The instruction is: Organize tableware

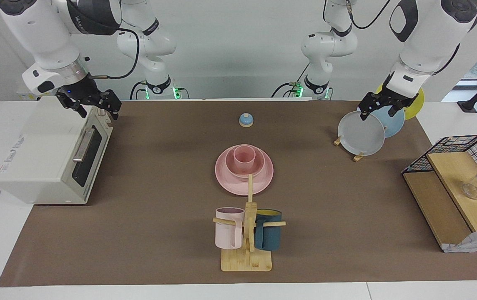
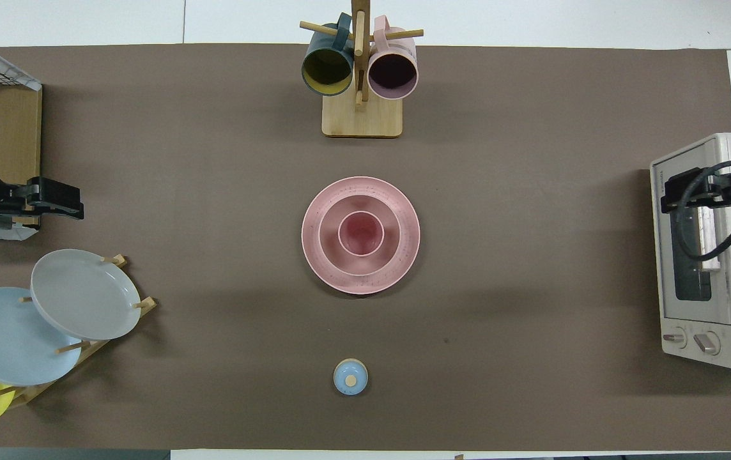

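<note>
Now cup (image 1: pixel 244 157) sits in bowl (image 1: pixel 244 166) on plate (image 1: pixel 244 175), mid-tabletop. Left claw (image 1: pixel 382 107), fingers apart, over grey plate (image 1: pixel 360 133); right claw (image 1: pixel 89 104), apart, over oven (image 1: pixel 51 150). A knock could topple the stack.

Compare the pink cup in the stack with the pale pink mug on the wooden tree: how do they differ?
The pink cup has no handle; the pale pink mug has one. The cup stands upright inside the pink bowl on the pink plate; the mug hangs on a peg of the mug tree, tipped so its mouth shows in the overhead view. The cup is a deeper matte pink, the mug paler. Both are pink and untouched by either gripper.
</note>
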{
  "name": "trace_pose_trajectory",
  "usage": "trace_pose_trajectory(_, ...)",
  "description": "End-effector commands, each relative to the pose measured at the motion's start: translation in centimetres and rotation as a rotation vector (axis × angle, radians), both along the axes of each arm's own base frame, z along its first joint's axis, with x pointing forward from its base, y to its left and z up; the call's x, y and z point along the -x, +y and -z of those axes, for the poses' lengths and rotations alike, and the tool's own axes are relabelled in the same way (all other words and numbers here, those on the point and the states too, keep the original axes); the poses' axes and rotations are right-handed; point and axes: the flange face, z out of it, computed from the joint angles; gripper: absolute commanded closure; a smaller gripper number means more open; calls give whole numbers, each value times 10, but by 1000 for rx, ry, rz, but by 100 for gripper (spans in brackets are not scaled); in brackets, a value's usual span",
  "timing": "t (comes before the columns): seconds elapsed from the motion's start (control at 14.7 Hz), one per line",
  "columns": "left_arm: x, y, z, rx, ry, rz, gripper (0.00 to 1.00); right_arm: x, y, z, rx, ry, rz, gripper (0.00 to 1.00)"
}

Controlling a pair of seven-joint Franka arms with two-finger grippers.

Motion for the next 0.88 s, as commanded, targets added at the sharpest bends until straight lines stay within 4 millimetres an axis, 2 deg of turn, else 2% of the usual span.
trace_pose_trajectory(0.0,7,-9,-16,-1,1,29,0,4,-3,-1,-28,-9,-13,0)
trace_pose_trajectory(0.34,-1,-5,-20,-2,4,30,0,4,-3,-1,-28,-9,-13,0)
trace_pose_trajectory(0.48,-10,-1,-34,1,-13,22,0,4,-3,-1,-28,-11,-12,0)
trace_pose_trajectory(0.82,-7,-2,-32,1,-2,25,0,4,-3,-1,-28,-9,-13,0)
